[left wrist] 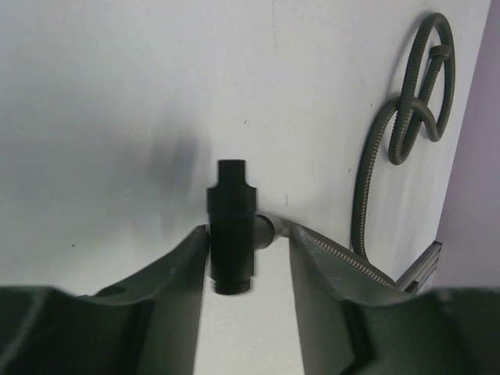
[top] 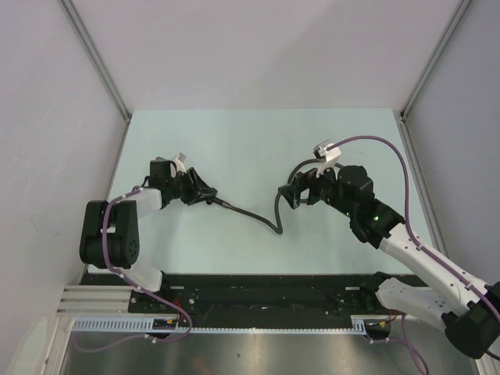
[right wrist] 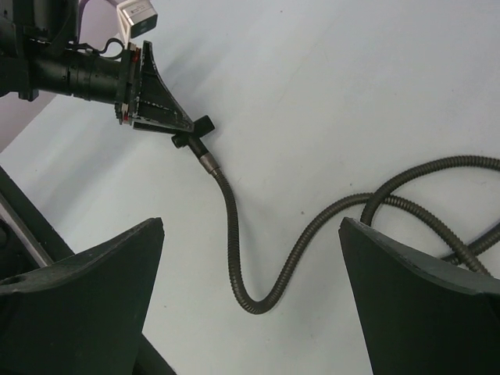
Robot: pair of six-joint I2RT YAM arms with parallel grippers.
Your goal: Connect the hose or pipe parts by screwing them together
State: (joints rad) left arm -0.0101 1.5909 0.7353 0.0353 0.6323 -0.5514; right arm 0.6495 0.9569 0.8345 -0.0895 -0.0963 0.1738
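A thin dark ribbed hose [top: 251, 215] lies on the pale table, running from my left gripper [top: 205, 194] to a loop under my right gripper [top: 287, 195]. Its black threaded end fitting [left wrist: 232, 223] stands between the fingers of the left gripper [left wrist: 250, 234]. The fitting rests against the left finger, and a gap shows on the right finger's side, so those jaws are parted. The hose [left wrist: 363, 187] trails off to a coil at the far right. My right gripper [right wrist: 251, 226] hangs wide open above a bend of the hose [right wrist: 231, 211], touching nothing. It faces the fitting [right wrist: 194, 133].
Grey walls close in the table on the left, right and back. A black rail [top: 266, 293] runs along the near edge between the arm bases. A purple cable [top: 391, 148] arcs over the right arm from a white block [top: 324, 150].
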